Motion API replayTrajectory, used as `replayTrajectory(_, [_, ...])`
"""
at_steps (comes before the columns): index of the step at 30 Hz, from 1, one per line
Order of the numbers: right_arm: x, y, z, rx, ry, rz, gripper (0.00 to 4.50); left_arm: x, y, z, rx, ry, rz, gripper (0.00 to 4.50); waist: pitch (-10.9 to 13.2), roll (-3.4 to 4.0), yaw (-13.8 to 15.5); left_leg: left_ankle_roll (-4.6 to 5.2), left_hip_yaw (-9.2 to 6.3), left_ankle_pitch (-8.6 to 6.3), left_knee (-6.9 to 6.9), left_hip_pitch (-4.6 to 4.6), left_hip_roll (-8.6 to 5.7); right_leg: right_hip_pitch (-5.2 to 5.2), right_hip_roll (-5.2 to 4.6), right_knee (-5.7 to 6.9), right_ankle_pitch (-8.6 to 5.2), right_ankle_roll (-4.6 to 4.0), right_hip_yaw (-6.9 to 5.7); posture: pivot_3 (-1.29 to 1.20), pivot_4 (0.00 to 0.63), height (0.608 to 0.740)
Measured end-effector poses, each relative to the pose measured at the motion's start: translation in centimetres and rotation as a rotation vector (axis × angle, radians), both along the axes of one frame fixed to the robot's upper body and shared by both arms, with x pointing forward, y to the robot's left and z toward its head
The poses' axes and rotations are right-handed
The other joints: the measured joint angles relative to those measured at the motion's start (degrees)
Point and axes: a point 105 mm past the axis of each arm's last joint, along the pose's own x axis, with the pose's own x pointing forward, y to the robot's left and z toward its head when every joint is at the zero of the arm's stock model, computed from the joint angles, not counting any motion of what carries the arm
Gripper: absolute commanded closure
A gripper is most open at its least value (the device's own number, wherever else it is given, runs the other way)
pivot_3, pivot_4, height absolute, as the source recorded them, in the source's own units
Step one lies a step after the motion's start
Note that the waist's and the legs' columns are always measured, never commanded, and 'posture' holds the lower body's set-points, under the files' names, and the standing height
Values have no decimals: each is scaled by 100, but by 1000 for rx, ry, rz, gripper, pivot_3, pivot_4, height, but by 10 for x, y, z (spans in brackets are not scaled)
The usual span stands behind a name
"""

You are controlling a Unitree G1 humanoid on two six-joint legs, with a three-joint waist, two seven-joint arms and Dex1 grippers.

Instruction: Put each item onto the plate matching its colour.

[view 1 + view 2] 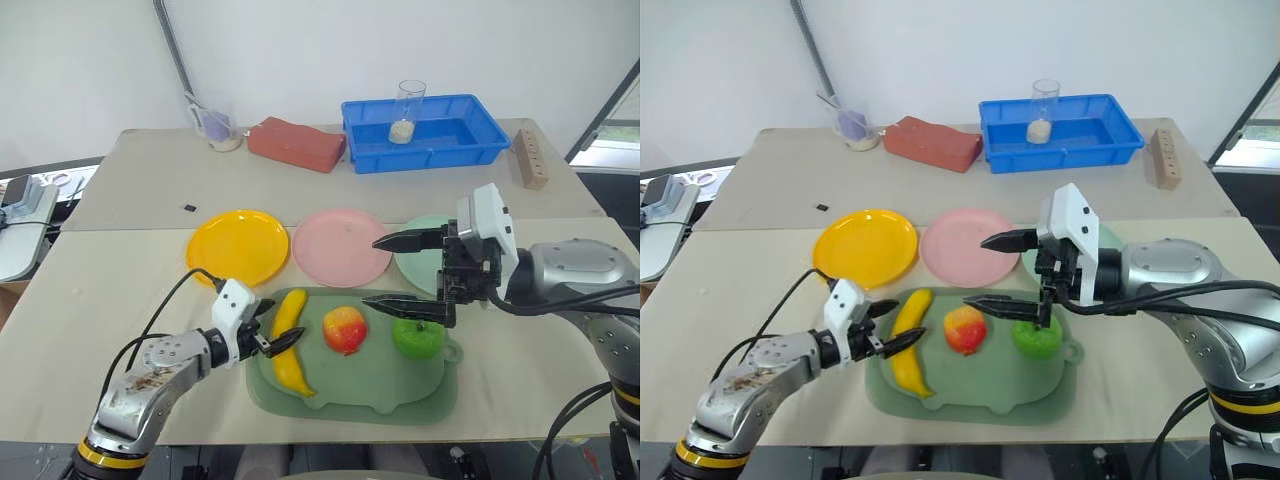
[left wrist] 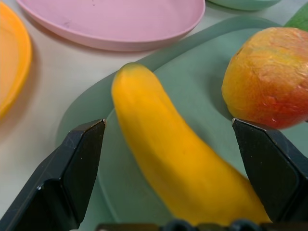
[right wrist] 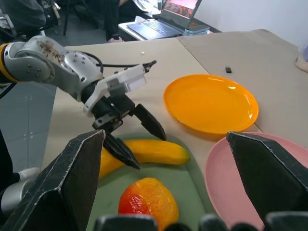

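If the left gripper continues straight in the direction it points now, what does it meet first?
Most likely the long curved yellow toy banana: it lies directly between the open jaws of the left gripper, on the dull-green tray. The round red-and-yellow apple sits just beyond.

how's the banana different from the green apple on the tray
The banana is long, curved and yellow; the green apple is round and bright green. The banana lies at the tray's left side, between the left gripper's open fingers; the green apple sits at its right side, beneath the open right gripper, apart from it. Both rest on the tray, off their plates.
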Motion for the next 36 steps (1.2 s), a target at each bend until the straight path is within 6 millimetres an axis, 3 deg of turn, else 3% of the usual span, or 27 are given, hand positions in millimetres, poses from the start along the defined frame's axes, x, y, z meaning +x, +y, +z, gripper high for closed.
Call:
replayTrajectory(6, [-1, 1, 1, -4, -11, -18, 0, 0, -10, 0, -19, -13, -12, 2588, -1, 1, 4, 1, -2, -1, 2, 1, 0, 1, 1, 0, 0, 0, -1, 0, 150, 740])
replayTrajectory(8, [-2, 1, 1, 1, -7, -20, 0, 0, -12, 2, -26, -15, -16, 3240, -1, 1, 20, 0, -1, -1, 3, 1, -1, 2, -1, -1, 0, 0, -3, 0, 150, 740])
replayTrajectory(9, [-3, 2, 2, 3, -4, -15, 0, 1, -12, 1, -26, -12, -16, 3357, -1, 1, 21, 0, -2, -1, 4, 0, -1, 2, -1, -2, 0, 0, -3, 0, 150, 740])
replayTrajectory(18, [-2, 1, 3, 10, -6, -25, 0, 11, 0, 6, -33, 2, 21, 3362, 0, 1, 5, -1, -10, -1, 3, -2, 0, -9, 1, -1, 0, 0, -6, 0, 150, 740])
replayTrajectory(24, [0, 0, 3, 13, 2, -20, 0, 40, 50, 43, -70, -88, 144, 3362, 0, 0, -5, 0, -9, -1, 0, -5, 0, -14, 2, 0, 0, 1, -7, 0, 150, 740])
replayTrajectory(29, [18, 11, 17, 58, -62, -40, 0, 91, 96, 78, -90, -175, 337, 3362, 2, -5, 2, 0, -18, -1, -3, -6, -2, -20, 7, 4, 1, 1, -14, 0, 150, 740])
replayTrajectory(32, [27, 23, 21, 93, -67, -56, 0, 115, 122, 73, -43, -153, 477, 3362, 0, -3, -6, 1, -14, 1, -3, -10, -5, -19, 7, 7, 4, 5, -10, 0, 150, 740])
replayTrajectory(36, [33, 25, 26, 101, -86, -90, 0, 125, 128, 54, 2, -103, 503, 3362, -11, -1, -6, 4, -20, 2, -14, -6, 0, -18, 16, 11, 23, 34, -12, 0, 150, 740])
